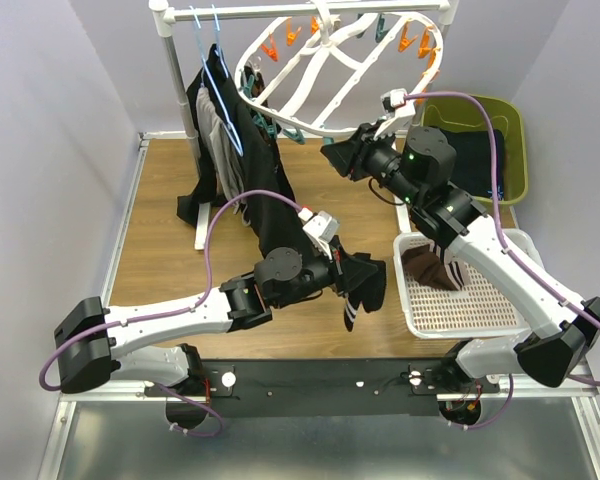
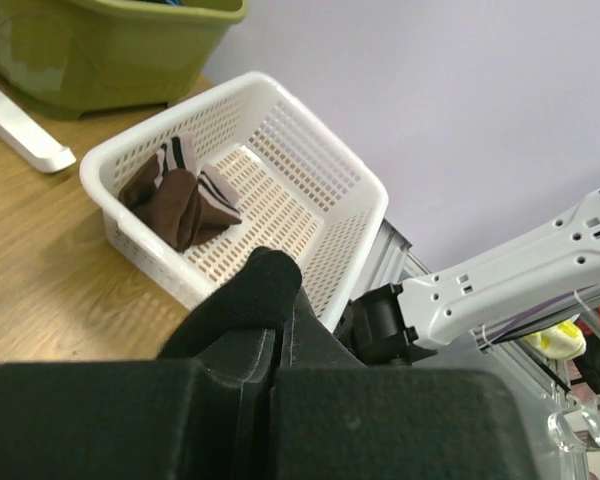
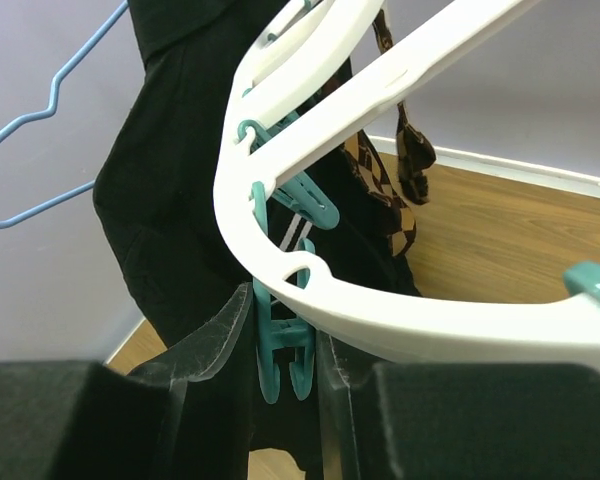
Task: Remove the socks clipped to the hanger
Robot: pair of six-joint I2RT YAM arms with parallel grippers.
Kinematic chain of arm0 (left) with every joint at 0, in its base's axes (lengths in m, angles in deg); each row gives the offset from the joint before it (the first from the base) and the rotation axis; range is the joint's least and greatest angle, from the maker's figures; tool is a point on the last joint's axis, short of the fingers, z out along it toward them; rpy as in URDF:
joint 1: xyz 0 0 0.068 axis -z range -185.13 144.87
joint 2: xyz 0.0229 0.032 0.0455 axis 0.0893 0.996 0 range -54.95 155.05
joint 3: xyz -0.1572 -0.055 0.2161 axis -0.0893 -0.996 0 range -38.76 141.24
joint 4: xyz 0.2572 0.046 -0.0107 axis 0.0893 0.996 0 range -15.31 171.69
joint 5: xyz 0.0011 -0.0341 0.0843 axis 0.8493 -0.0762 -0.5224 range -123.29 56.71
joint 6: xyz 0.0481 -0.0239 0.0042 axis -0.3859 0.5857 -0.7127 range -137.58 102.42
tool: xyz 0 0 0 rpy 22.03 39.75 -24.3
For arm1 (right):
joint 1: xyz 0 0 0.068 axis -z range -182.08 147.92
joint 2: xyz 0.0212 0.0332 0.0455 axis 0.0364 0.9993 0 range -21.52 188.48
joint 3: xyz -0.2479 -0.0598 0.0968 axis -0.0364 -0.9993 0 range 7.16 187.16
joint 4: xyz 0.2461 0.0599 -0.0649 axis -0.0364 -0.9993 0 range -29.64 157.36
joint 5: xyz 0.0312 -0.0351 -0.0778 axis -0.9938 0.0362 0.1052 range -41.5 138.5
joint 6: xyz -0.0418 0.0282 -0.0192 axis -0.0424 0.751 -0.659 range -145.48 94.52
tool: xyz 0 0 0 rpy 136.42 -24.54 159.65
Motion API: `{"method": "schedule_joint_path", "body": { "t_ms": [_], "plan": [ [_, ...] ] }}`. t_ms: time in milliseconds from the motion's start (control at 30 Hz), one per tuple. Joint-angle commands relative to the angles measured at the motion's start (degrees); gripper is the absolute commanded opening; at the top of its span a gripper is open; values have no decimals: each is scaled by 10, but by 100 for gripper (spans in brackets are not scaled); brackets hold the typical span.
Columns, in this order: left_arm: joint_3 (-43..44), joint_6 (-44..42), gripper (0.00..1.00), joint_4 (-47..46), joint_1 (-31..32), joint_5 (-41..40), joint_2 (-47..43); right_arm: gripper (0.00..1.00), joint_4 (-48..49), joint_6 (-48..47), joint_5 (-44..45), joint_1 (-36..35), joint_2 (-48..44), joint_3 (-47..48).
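Observation:
The white oval hanger (image 1: 325,75) hangs tilted from the rail, with orange and teal clips on it. My right gripper (image 1: 336,158) is at its lower rim. In the right wrist view its fingers (image 3: 208,340) press a teal clip (image 3: 282,352) from both sides, under the hanger rim (image 3: 400,320). A brown diamond-patterned sock (image 3: 382,190) hangs from the hanger behind it. My left gripper (image 1: 350,272) is shut on a black sock with white stripes (image 1: 364,292), held above the table left of the white basket. The same sock shows in the left wrist view (image 2: 248,295).
A white slotted basket (image 1: 510,305) at the near right holds brown striped socks (image 2: 180,200). A green bin (image 1: 510,130) stands behind it. Black garments (image 1: 245,170) on blue hangers hang from the rail at the left. The rail's white foot (image 1: 201,235) rests on the table.

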Motion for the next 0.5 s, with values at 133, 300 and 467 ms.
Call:
{"method": "schedule_joint_path", "body": {
  "t_ms": [133,300,467],
  "plan": [
    [19,-9,0,51,3,-20,-21,42,-69,-8,43,0,-50,-28],
    [56,-41,0,97,-1,-53,-19,87,-120,-31,29,0,-85,-48],
    [76,-59,0,120,-4,-54,-24,100,-175,-49,-29,0,-155,-92]
  ]
}}
